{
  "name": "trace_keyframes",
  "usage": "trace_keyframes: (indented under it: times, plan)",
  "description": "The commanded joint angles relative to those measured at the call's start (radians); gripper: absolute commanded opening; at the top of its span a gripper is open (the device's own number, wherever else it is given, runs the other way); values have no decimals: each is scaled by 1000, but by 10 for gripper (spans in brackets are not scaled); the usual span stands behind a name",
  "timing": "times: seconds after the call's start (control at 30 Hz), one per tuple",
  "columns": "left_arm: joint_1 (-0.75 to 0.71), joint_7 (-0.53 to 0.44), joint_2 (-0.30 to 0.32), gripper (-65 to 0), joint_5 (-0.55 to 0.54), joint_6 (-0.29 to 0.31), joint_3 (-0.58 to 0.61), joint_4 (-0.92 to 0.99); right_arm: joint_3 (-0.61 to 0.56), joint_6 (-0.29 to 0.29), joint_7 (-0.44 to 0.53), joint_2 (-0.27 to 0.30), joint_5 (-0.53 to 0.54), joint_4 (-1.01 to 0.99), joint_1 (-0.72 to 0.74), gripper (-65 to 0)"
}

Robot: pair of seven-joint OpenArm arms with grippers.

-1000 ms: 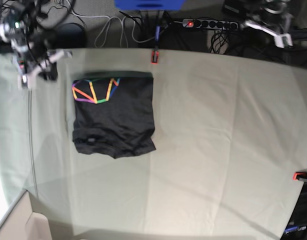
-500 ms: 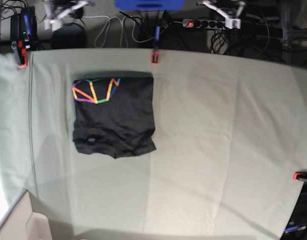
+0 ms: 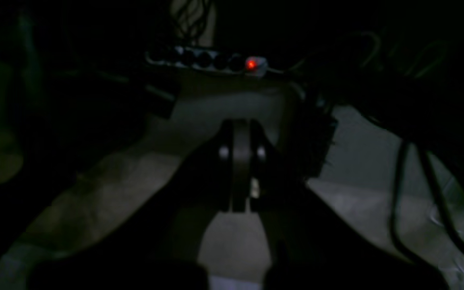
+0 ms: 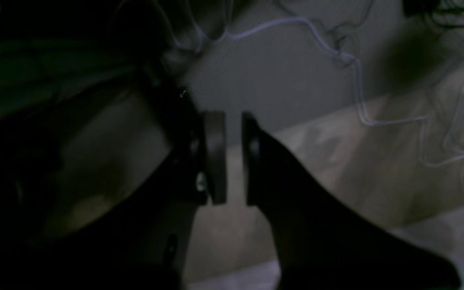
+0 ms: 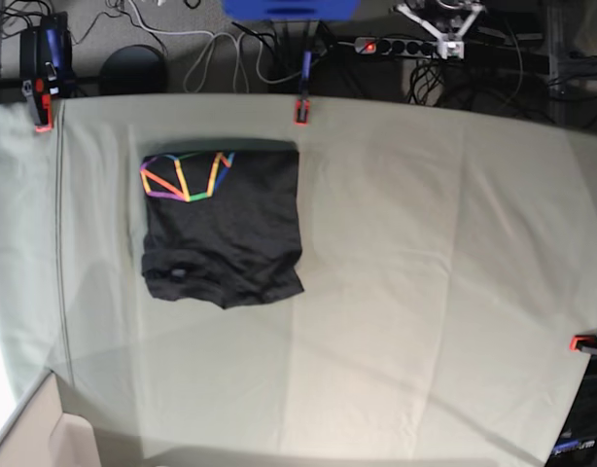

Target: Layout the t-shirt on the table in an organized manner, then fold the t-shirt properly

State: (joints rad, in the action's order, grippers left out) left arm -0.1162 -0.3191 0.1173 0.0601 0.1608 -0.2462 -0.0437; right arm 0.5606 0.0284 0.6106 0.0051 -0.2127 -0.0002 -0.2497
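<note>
The t-shirt [image 5: 221, 226] lies folded into a compact charcoal rectangle on the left part of the table [image 5: 425, 272], its rainbow line print along the far edge. My left gripper [image 3: 240, 161] is shut and empty, held past the table's far edge by the power strip [image 3: 216, 60]; the base view shows it at the top right [image 5: 446, 31]. My right gripper [image 4: 234, 157] hangs over the floor with its pads a narrow gap apart and nothing between them. It does not show in the base view.
Red clamps sit at the far edge [image 5: 300, 110], the far left corner [image 5: 42, 115] and the right edge [image 5: 582, 342]. Cables [image 4: 357, 80] and a power strip [image 5: 396, 45] lie on the floor behind the table. A blue object [image 5: 289, 8] stands at the back.
Both arms have drawn back beyond the far edge of the table. The right arm has left the base view. The t-shirt has not moved.
</note>
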Motion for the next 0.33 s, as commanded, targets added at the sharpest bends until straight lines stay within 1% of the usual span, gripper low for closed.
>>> trace_keyframes:
  times: [0.0,0.03,0.1,0.2,0.3]
  plan:
    - [0,24,-3,-650,2,9,3,0,0,3,41,-14,-4,0,-12,-587]
    - [2,56,-6,-650,2,9,2,-6,0,2,44,-17,-4,0,-12,-588]
    - [3,102,-23,-650,2,9,2,-9,0,2,15,-24,-6,0,-6,-588]
    - [17,111,-28,-650,2,7,2,-9,0,0,-41,-24,-6,2,-3,-589]
    - [23,113,-29,-650,2,0,2,-8,-1,0,-103,-24,-6,88,-20,-601]
